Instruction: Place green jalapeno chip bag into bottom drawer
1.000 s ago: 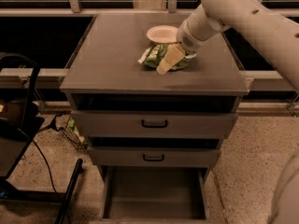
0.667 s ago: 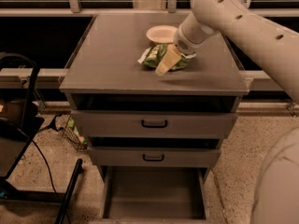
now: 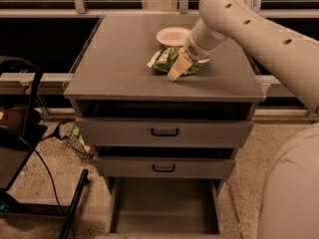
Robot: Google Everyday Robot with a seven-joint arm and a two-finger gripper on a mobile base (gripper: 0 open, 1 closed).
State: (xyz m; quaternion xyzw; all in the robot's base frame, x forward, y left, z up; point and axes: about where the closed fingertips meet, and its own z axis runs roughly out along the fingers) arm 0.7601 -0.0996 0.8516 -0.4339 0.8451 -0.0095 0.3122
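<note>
The green jalapeno chip bag (image 3: 163, 60) lies on the grey cabinet top (image 3: 119, 59), just in front of a round white bowl (image 3: 173, 35). My gripper (image 3: 178, 67) reaches in from the upper right and sits on the right part of the bag, covering it. The bag's left end with white print sticks out past the gripper. The bottom drawer (image 3: 164, 205) is pulled out at floor level below, with a bare flat floor.
Two grey drawers with black handles (image 3: 164, 132) (image 3: 163, 168) sit between the top and the bottom drawer. A black stand with cables (image 3: 25, 133) is at the left. My arm (image 3: 269, 29) spans the right side, and the robot body (image 3: 294, 193) fills the lower right.
My arm's upper links have swung left and nearer the camera. The gripper has stayed on the bag, shifting only slightly. The bag and bowl have not visibly moved.
</note>
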